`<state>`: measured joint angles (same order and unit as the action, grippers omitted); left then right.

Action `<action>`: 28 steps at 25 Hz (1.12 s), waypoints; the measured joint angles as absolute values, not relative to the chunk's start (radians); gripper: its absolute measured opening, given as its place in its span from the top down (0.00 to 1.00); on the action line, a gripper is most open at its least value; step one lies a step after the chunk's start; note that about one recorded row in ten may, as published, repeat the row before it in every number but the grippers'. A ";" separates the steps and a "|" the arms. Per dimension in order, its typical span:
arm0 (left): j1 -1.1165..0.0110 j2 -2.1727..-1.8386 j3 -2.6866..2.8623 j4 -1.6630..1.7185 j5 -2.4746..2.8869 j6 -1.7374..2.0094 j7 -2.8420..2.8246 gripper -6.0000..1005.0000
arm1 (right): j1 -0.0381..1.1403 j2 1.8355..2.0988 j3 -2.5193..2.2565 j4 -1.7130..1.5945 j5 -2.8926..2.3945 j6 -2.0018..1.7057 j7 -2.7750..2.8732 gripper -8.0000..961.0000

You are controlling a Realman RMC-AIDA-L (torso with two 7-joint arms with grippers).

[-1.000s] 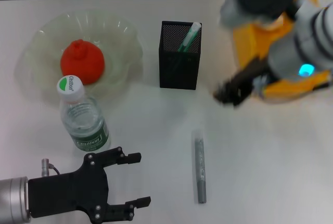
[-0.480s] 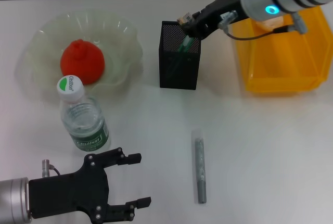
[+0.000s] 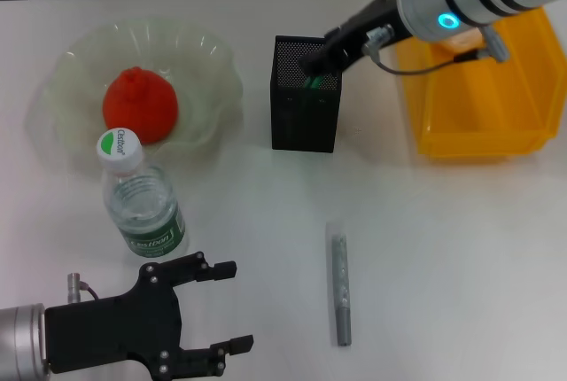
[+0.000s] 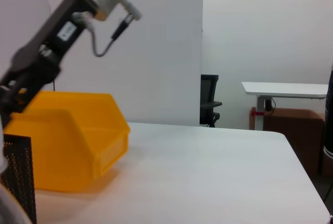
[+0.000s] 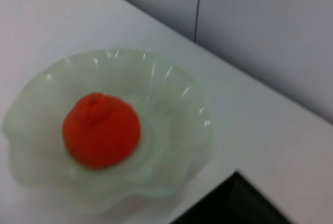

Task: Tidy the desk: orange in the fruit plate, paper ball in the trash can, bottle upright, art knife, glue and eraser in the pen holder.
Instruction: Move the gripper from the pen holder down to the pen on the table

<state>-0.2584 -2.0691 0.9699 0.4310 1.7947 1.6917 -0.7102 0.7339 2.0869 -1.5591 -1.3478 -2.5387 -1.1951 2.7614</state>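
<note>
The orange [image 3: 140, 106] lies in the fruit plate [image 3: 213, 53] at the far left; both also show in the right wrist view, the orange [image 5: 101, 130] inside the plate [image 5: 177, 104]. The bottle [image 3: 142, 199] stands upright just in front of the plate. My right gripper [image 3: 315, 61] is at the top opening of the pen holder [image 3: 306, 111], where a green item [image 3: 310, 81] pokes out. A slim grey stick [image 3: 340, 283], art knife or glue, lies flat on the table. My left gripper [image 3: 226, 306] is open and empty, near the front left. The eraser is not in view; the paper ball shows partly in the trash can.
The trash can [image 3: 478, 106] stands at the far right, partly under my right arm; the paper ball shows partly inside it. In the left wrist view it [image 4: 67, 135] sits behind the pen holder's edge [image 4: 18, 177]. White table lies between the grey stick and the trash can.
My right arm swung left from over the trash can to the pen holder, and its gripper tip is now at the holder's opening. The left gripper has hardly moved.
</note>
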 joint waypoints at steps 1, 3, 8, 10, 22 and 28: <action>-0.257 -2.068 0.968 0.431 1.795 1.692 -0.710 0.21 | 0.727 2.087 -1.559 -1.370 -2.539 -1.224 2.771 0.61; -0.256 -2.068 0.970 0.431 1.795 1.693 -0.710 0.21 | 0.712 2.088 -1.562 -1.426 -2.540 -1.298 2.800 0.59; -0.256 -2.068 0.974 0.431 1.795 1.693 -0.710 0.21 | 0.628 2.090 -1.623 -1.590 -2.547 -1.443 2.866 0.48; -0.257 -2.068 0.974 0.431 1.795 1.692 -0.710 0.21 | 0.614 2.090 -1.641 -1.605 -2.548 -1.461 2.879 0.39; -0.261 -2.069 0.974 0.431 1.795 1.690 -0.710 0.21 | 0.604 2.089 -1.791 -1.488 -2.561 -1.489 2.927 0.16; -0.259 -2.069 0.974 0.431 1.795 1.689 -0.710 0.21 | 0.621 2.089 -1.804 -1.401 -2.556 -1.435 2.933 0.16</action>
<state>-0.2586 -2.0693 0.9741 0.4310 1.7947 1.6889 -0.7102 0.6214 2.0892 -1.8039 -1.4008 -2.5559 -1.4347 2.9335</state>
